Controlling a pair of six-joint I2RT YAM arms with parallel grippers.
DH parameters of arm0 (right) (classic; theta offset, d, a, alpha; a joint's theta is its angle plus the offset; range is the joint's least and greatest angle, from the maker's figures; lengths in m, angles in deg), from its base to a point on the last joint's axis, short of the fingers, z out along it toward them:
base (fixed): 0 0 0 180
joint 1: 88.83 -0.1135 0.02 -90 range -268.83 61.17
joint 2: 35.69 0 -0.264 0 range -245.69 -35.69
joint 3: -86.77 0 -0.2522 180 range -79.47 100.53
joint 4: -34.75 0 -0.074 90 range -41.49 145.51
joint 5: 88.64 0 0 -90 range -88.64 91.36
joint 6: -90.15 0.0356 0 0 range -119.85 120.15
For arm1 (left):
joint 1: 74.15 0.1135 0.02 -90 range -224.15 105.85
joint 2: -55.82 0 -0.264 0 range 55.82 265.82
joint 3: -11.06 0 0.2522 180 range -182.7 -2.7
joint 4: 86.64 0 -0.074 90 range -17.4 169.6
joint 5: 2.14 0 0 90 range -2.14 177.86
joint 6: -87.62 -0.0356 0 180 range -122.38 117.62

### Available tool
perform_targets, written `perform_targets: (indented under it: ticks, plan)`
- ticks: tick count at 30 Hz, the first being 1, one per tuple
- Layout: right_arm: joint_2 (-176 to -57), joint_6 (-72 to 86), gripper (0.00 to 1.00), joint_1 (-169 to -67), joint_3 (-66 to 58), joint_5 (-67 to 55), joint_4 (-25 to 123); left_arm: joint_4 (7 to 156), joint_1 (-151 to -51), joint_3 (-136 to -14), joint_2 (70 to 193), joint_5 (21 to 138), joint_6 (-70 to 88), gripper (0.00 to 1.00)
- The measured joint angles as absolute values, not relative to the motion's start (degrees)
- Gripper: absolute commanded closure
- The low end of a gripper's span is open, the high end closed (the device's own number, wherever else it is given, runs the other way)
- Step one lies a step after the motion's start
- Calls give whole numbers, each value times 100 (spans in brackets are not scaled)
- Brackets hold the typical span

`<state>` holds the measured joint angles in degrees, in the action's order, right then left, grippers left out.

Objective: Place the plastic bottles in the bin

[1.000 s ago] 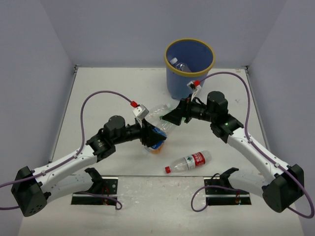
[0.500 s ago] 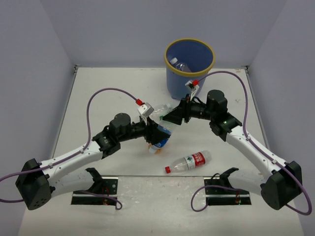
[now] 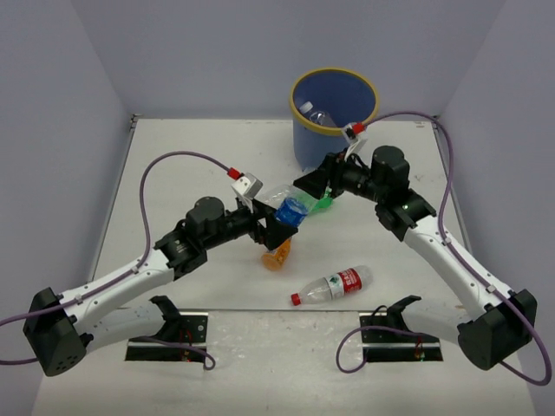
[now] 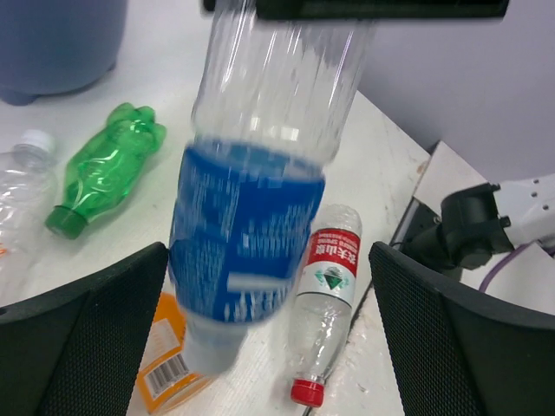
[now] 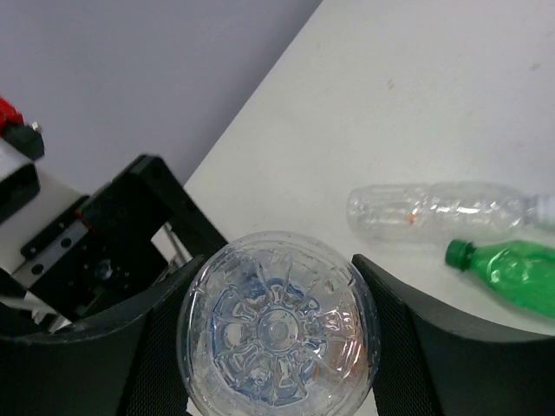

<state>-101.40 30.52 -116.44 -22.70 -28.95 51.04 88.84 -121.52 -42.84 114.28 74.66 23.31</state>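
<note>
A blue-labelled plastic bottle (image 3: 290,211) hangs above the table, cap down, with my right gripper (image 3: 310,192) shut on its clear base (image 5: 277,329). My left gripper (image 3: 274,227) is open; its fingers stand wide on either side of the bottle (image 4: 247,225) without touching it. Below lie an orange bottle (image 3: 277,256), a red-labelled bottle (image 3: 334,284), a green bottle (image 4: 108,169) and a clear bottle (image 5: 434,212). The blue bin (image 3: 295,95) with a yellow rim stands at the back and holds a clear bottle (image 3: 316,115).
The two arms meet over the middle of the table, just in front of the bin. Purple cables arc over both arms. Black mounting plates (image 3: 169,338) sit at the near edge. Grey walls close in the table on three sides.
My left gripper has opened and let go of the blue-labelled bottle. My right gripper closed on its base and carried it slightly up and right.
</note>
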Motion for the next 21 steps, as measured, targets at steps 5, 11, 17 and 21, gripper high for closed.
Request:
perform_targets:
  ticks: [5, 11, 17, 21]
  plan:
    - [-10255, 2844, 100, -11246, -1436, -2298, 5222, 8552, -12148, -4181, 10868, 8042, 2334, 0]
    - [-10656, 2481, 100, -11013, -243, -814, 5337, 8331, -12148, -4014, 10359, 8515, 2343, 0]
    - [-11488, 1729, 89, -10979, 921, 1097, 4901, 8151, -12148, -3965, 10596, 8853, 2358, 0]
    - [-12431, 1300, 31, -10957, 1829, 1785, 4835, 8035, -12148, -3963, 10932, 8990, 2393, 0]
